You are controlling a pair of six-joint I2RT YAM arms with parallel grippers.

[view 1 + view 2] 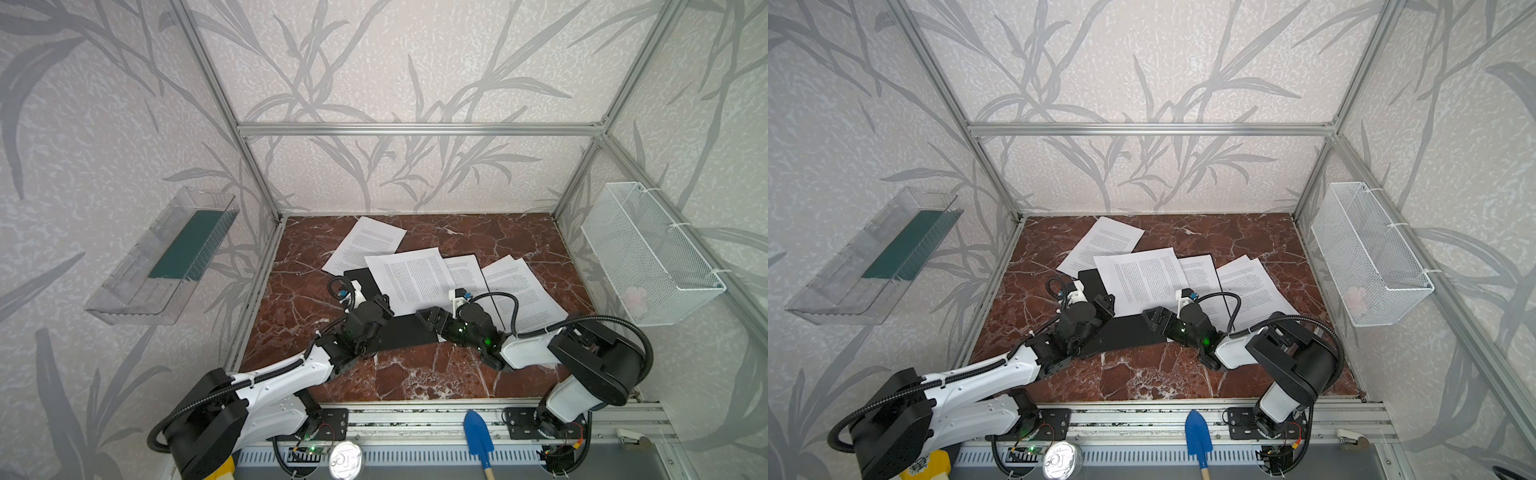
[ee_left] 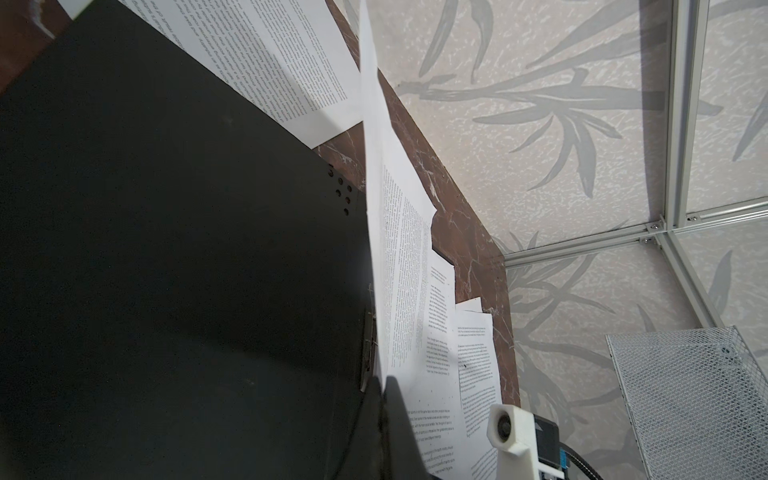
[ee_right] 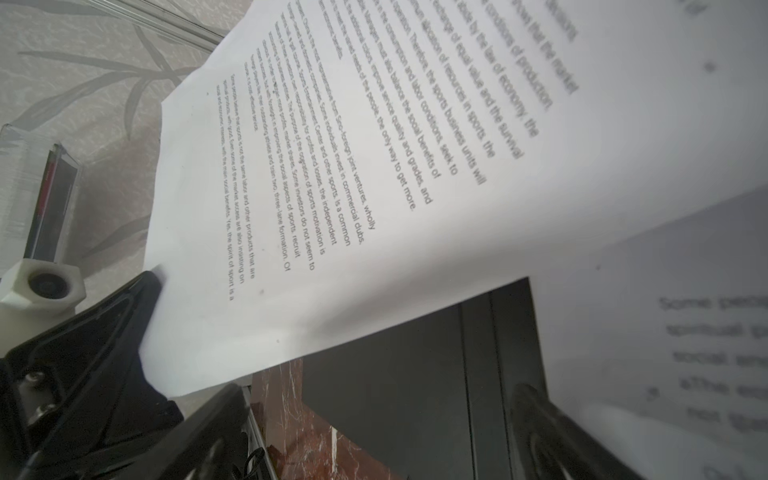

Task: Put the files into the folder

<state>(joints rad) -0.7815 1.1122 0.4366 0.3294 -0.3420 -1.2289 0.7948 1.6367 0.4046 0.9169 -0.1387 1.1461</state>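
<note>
Free room: I see bare table (image 1: 291, 303) along the left edge, a broad band at the near side in front of the arm bases, and the far right corner.

Blocked: the centre and far middle are covered by the files (image 1: 411, 278), fanned and overlapping across the folder (image 1: 399, 334).

One sheet is lifted off the folder, pinched at its corner by the left gripper (image 2: 382, 386).

The right gripper (image 1: 430, 318), jaws wide, sits near it with little gap between them.

Walls: the mesh basket (image 1: 652, 257) juts in on the right and the clear tray (image 1: 158, 266) on the left, both above table level.
</note>
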